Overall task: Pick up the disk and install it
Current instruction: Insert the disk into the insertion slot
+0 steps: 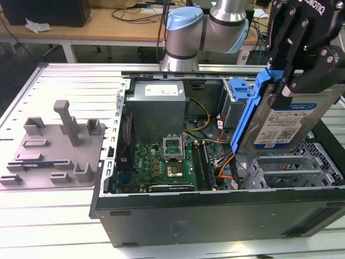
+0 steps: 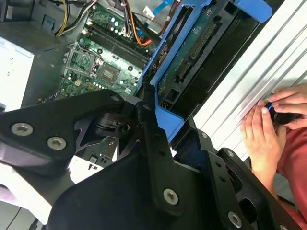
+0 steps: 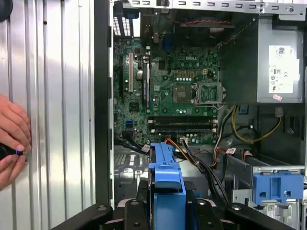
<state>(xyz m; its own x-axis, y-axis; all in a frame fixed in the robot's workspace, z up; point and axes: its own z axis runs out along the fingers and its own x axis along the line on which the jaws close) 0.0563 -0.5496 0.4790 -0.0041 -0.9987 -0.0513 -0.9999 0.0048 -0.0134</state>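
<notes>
Disk (image 1: 285,121) — silver, white-blue label, blue bracket round edge — tilted, clamped in jaws above open case (image 1: 215,216).

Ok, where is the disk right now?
At the exterior view's right, the disk hangs tilted, clamped in the gripper, above the open computer case and over its grey drive cage.
</notes>
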